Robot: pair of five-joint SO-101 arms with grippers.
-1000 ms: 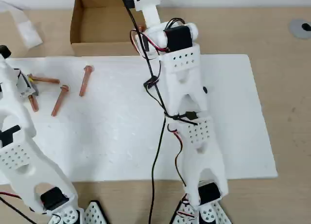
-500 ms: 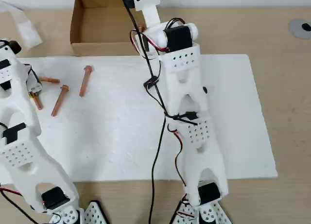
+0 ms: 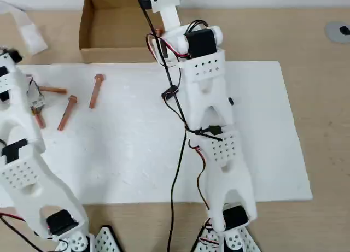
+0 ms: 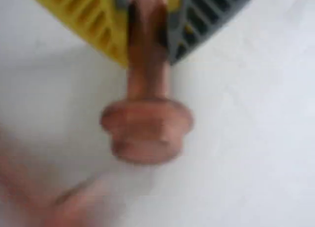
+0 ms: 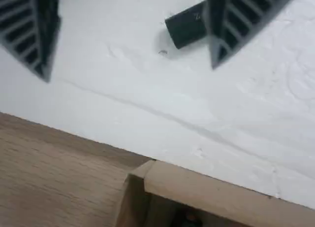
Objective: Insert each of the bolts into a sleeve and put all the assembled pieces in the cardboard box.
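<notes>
Gripping one bolt by its shank at the white pad's left edge, the left jaws are closed on it. Probably stiff, light and smooth, it could swivel, so hold mid-shank. Right jaws gape over a black sleeve by the cardboard box.

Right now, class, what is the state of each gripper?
Left gripper: closed on a bolt, gripping its shaft.
Right gripper: open, holding nothing; a black sleeve lies near one finger.
</notes>
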